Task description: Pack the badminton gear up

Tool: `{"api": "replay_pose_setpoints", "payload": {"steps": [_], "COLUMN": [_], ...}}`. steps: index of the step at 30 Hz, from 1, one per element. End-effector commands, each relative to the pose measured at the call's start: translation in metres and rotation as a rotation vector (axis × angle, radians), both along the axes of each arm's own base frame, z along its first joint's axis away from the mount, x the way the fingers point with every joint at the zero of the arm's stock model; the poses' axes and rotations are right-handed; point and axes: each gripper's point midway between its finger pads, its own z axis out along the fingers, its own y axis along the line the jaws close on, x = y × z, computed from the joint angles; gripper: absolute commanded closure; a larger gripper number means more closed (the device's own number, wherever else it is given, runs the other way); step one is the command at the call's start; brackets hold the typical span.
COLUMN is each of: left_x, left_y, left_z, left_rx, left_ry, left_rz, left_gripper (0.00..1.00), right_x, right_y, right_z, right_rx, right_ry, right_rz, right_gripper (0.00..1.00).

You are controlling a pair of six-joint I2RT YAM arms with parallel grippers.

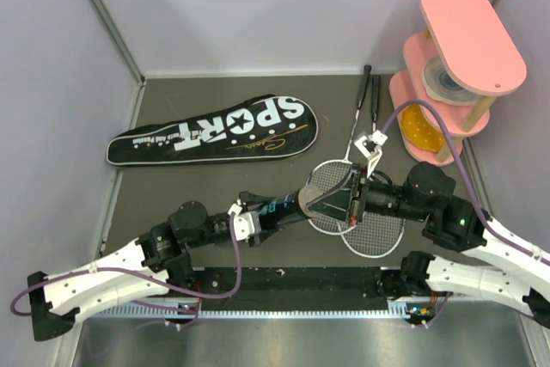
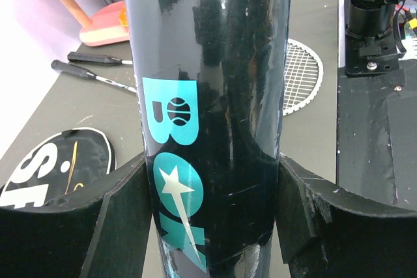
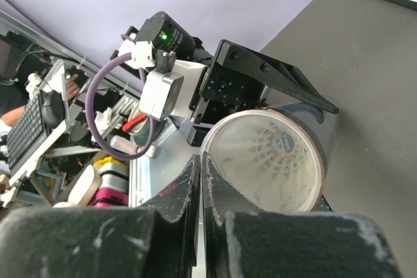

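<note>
Above the table (image 1: 172, 100), my left pincer (image 2: 212, 226) gripped the black shuttle tube (image 2: 208, 63), a shuttlecock (image 3: 270, 144) inside; my right pincer (image 3: 201, 167), clenched empty at its mouth, seemed busy with the translucent lid covering it.

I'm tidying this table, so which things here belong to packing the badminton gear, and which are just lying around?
Belongs: shuttle tube, shuttlecock inside it, two rackets, SPORT bag.
Lying about: pink stand, roll on its shelf.
</note>
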Motion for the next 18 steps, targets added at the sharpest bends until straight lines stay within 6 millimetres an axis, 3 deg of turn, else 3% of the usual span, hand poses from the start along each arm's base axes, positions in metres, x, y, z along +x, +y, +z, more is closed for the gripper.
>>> {"api": "replay_pose_setpoints", "payload": {"steps": [1, 3, 18], "left_x": [-0.008, -0.009, -0.017], "left_y": [-0.002, 0.000, 0.016], "left_z": [0.039, 0.043, 0.065], "left_rx": [-0.146, -0.163, -0.268], "left_ry": [-0.070, -0.076, -0.136], "left_rz": [-0.042, -0.039, -0.039], "left_gripper": [0.91, 0.91, 0.92], "right_x": [-0.004, -0.006, 0.002], "right_y": [0.011, 0.016, 0.038], "right_z": [0.012, 0.020, -0.002], "right_rx": [0.087, 0.138, 0.118], "right_ry": [-0.016, -0.022, 0.048], "right_rz": [0.039, 0.064, 0.075], "right_gripper": [1.00, 1.00, 1.00]}}
